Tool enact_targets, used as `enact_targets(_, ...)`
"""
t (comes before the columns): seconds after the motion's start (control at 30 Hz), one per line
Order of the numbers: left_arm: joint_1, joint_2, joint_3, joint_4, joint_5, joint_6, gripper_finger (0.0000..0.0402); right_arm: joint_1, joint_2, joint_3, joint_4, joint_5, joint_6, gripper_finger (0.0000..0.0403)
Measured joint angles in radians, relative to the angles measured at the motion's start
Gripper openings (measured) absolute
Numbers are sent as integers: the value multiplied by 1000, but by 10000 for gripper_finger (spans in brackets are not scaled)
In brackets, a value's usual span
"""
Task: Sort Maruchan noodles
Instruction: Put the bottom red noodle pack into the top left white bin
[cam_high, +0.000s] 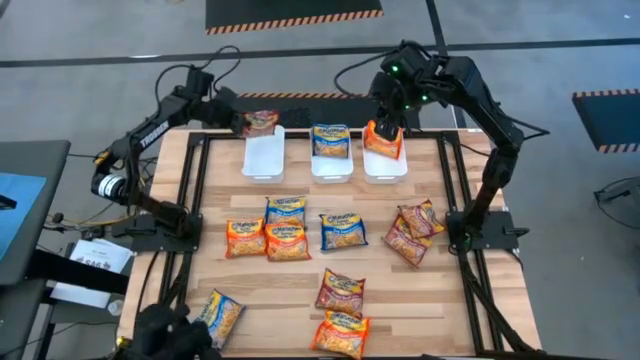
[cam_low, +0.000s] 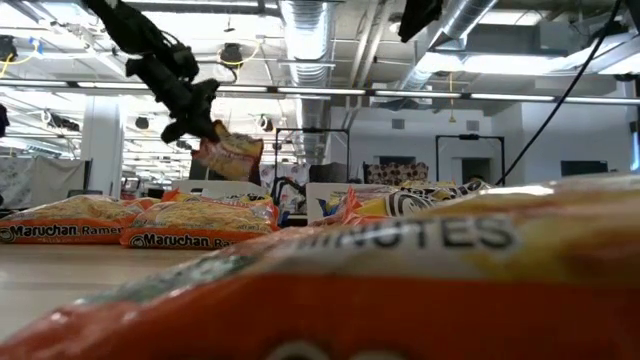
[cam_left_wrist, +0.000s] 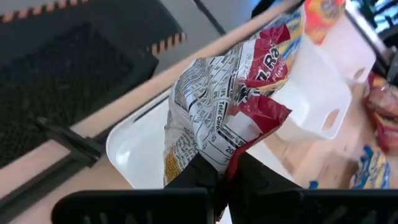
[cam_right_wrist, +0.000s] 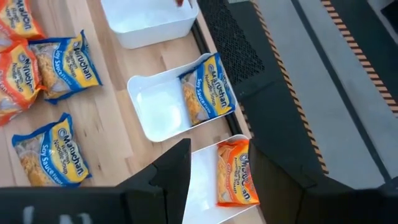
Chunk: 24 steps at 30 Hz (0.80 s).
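Left gripper (cam_high: 247, 123) pinching a dark red glossy ramen packet (cam_high: 262, 122), raised above the far edge of the left white plastic bin (cam_high: 263, 160). Right gripper (cam_high: 387, 128) spread above the right white bin (cam_high: 384, 167), orange packet (cam_high: 382, 141) inside. Blue packet (cam_high: 331, 140) in middle bin (cam_high: 331, 165).

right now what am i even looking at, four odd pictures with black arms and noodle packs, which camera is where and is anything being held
This is a robot with two dark arms sorting ramen packets on a wooden table. One picture looks straight down on everything, one sits at table height, and one rides on each wrist. At the far edge stand three white bins. The left gripper is shut on a dark red packet, holding it above the left bin. The right gripper is open above the right bin, where an orange packet lies. A blue packet lies in the middle bin. The other loose packets, red, blue and orange, lie scattered on the table.
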<state>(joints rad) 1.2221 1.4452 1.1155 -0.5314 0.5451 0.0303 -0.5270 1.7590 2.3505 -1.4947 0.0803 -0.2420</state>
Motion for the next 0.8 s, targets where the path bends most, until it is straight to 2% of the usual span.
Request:
enact_targets(0.2, -1, 92, 0, 23, 12, 7, 0, -6, 6, -1, 54, 0, -1, 184)
enact_targets(0.43, -5, 192, 0, 77, 88, -37, 0, -7, 7, -1, 67, 1, 5, 184)
enact_targets(0.8, -13, 209, 0, 126, 53, -40, 1, -9, 7, -1, 67, 1, 6, 184)
